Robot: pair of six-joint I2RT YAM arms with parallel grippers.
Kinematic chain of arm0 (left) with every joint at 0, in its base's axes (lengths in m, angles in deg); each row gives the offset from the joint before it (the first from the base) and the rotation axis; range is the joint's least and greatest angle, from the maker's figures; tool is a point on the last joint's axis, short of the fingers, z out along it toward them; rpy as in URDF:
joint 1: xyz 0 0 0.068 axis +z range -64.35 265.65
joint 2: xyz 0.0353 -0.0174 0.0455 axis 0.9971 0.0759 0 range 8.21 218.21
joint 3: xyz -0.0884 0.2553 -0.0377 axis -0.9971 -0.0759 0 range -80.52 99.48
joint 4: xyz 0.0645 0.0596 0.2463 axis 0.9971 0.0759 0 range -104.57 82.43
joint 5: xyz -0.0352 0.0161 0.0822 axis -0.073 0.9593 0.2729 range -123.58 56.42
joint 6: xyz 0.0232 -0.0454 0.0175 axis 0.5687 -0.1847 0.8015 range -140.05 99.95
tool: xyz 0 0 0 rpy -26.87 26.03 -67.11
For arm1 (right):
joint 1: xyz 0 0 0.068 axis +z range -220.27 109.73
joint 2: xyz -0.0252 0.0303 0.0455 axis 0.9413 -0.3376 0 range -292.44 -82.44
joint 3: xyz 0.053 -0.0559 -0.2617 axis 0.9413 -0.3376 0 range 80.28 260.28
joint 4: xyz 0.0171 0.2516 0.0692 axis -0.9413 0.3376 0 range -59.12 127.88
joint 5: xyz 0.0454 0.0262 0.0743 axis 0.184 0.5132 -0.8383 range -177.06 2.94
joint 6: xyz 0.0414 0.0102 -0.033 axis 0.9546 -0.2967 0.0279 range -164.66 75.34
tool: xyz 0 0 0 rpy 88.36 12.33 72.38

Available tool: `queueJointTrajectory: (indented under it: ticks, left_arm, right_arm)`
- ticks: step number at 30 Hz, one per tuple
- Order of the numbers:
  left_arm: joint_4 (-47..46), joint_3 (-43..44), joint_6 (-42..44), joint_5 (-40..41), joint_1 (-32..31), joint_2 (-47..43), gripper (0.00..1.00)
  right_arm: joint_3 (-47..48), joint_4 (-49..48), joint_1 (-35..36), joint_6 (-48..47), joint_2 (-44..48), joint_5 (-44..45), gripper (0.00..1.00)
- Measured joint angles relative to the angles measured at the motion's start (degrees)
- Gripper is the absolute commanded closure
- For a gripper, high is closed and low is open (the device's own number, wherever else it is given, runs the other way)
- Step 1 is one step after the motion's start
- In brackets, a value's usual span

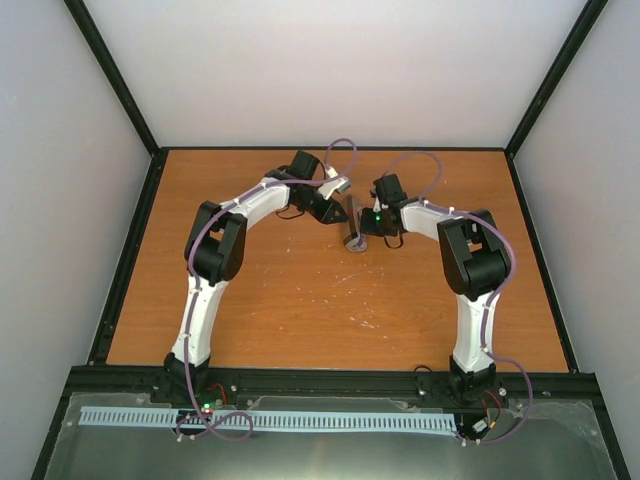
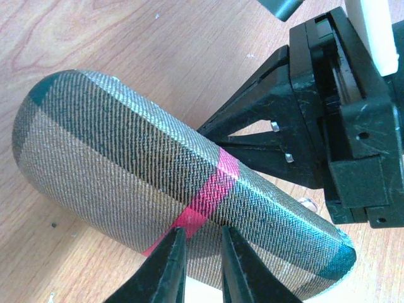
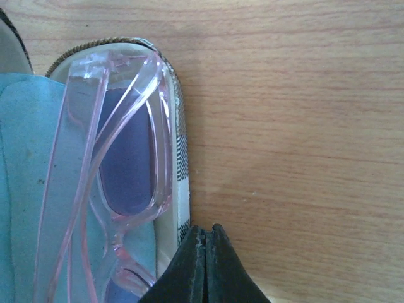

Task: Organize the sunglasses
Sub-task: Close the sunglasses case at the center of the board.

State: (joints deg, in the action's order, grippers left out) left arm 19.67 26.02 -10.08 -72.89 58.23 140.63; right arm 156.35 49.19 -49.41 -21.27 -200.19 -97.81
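Observation:
The sunglasses [image 3: 126, 158], clear pink frames with dark lenses, lie folded inside the open case on a pale blue cloth [image 3: 25, 164]. The case [image 2: 126, 158] is grey-tan plaid with a red band and sits mid-table [image 1: 354, 242]. My left gripper [image 2: 202, 230] is partly open on the case's edge beside the red band, with plaid fabric between its fingers. My right gripper [image 3: 205, 230] is shut with nothing in it, its tips just outside the case rim [image 3: 180, 145] and above the wood. In the top view both grippers meet at the case, left [image 1: 345, 215] and right [image 1: 365, 228].
The orange-brown wooden table [image 1: 300, 300] has a black frame along its edges and white walls around it. The right arm's black wrist housing [image 2: 328, 126] stands close behind the case in the left wrist view.

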Motion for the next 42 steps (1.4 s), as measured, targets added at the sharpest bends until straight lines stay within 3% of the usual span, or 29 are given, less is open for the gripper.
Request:
queueJointTrajectory:
  ticks: [23,28,31,33,36,37,38,39,42]
  left_arm:
    - [-2.3,-0.2,0.3,-0.7,-4.4,3.0,0.83]
    - [-2.4,-2.0,1.2,0.6,-4.2,1.3,0.68]
    - [-1.9,-5.2,1.2,1.5,-3.5,-2.1,0.49]
    - [-1.7,-6.1,0.9,1.6,-2.7,-4.4,0.38]
    - [-1.9,-6.6,1.0,1.3,-0.8,-8.1,0.02]
    - [-2.2,-6.7,0.6,1.2,0.2,-9.8,0.01]
    - [-2.6,-6.9,0.3,1.1,1.4,-11.6,0.01]
    - [-3.0,-7.1,0.0,1.3,2.5,-13.3,0.0]
    - [-5.0,-8.5,-0.3,2.6,5.3,-18.6,0.0]
  right_arm:
    - [-9.0,-8.9,0.3,1.2,3.6,-9.8,0.97]
    - [-12.0,-6.0,-0.4,1.5,7.5,-6.1,0.92]
    - [-13.7,-4.3,-2.1,2.1,11.5,-3.3,0.89]
    - [-14.0,-3.6,-3.2,2.4,14.2,-1.6,0.8]
    - [-14.0,-3.6,-5.1,2.9,18.1,-0.2,0.58]
    - [-14.0,-3.7,-5.6,3.1,19.1,-0.1,0.41]
    - [-14.2,-3.9,-6.2,3.3,20.0,-0.2,0.14]
    - [-14.4,-4.0,-6.8,3.5,20.9,-0.2,0.02]
    - [-15.1,-3.9,-8.9,3.4,23.3,-0.4,0.0]
